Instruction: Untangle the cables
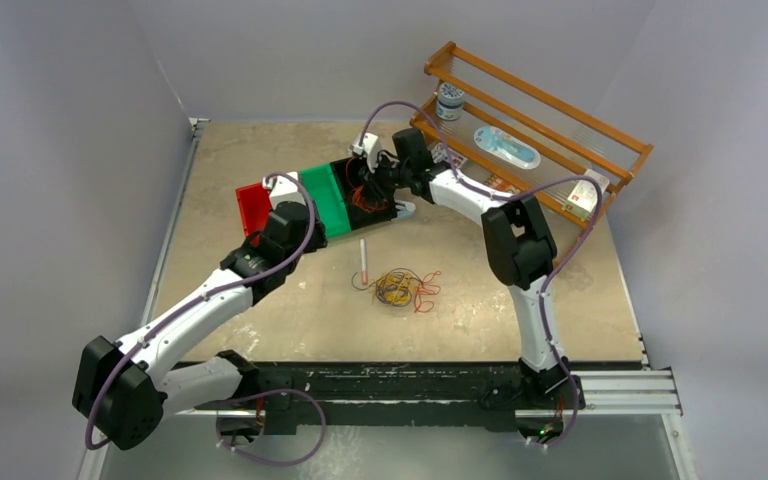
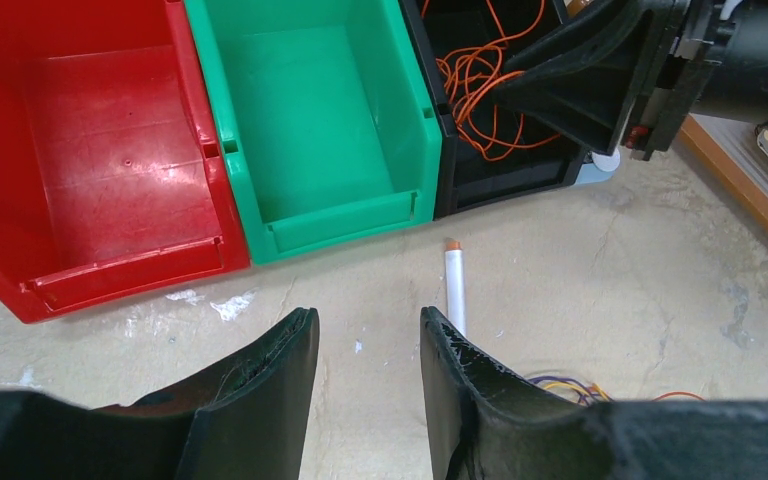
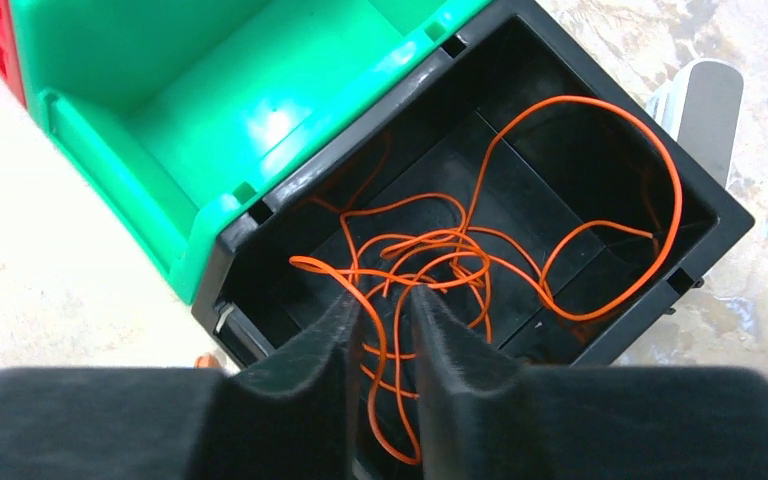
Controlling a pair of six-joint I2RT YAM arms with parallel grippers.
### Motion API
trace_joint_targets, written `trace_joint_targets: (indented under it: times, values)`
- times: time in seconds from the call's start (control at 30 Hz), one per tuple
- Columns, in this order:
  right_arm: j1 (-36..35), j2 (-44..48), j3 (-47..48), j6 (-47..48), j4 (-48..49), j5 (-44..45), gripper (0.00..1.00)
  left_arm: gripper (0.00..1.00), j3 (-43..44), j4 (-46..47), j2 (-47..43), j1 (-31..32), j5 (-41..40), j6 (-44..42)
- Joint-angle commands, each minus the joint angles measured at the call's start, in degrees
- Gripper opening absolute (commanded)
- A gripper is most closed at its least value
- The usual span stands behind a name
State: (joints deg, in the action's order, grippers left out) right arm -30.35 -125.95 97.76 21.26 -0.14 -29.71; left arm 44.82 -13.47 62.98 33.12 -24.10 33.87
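Jaws on the left gripper [image 2: 365, 345] stand spread and empty above the table [image 2: 660, 280], with a white stick [image 2: 455, 285], orange at its tip, lying just past them at 12 o'clock. On the right gripper [image 3: 385, 310] they are parted by a narrow gap, pinching nothing, low over the black bin [image 3: 700, 215]. Inside it one orange cable [image 3: 440, 245] sprawls in wide, uneven loops that cross thickly at the middle. The other cables [image 1: 400, 288] form a small tangled clump mid-table, at 5 o'clock from the stick: mostly yellow, with dark strands mixed in and thin red loops straying toward 3 o'clock. A green bin [image 2: 310, 120] and a red bin [image 2: 110, 150] adjoin the black one at 9 o'clock.
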Motion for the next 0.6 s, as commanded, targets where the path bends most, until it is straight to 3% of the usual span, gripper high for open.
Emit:
trace_joint_targets:
  times: [0.0, 0.2, 0.57]
  values:
    - [0.0, -1.1, 4.2, -1.7, 0.7, 0.2, 0.21, 0.41, 1.3, 0.9, -0.2, -0.3, -1.0, 0.2]
    - [-0.2, -3.7, 6.6, -9.1, 4.4, 5.6, 0.0, 0.41, 1.5, 0.8, 0.1, -0.3, -1.4, 0.1]
    - [-2.6, -7.6, 7.5, -23.3, 8.7, 17.8, 0.0, 0.4, 0.9, 0.8, 0.1, -0.3, -1.3, 0.5]
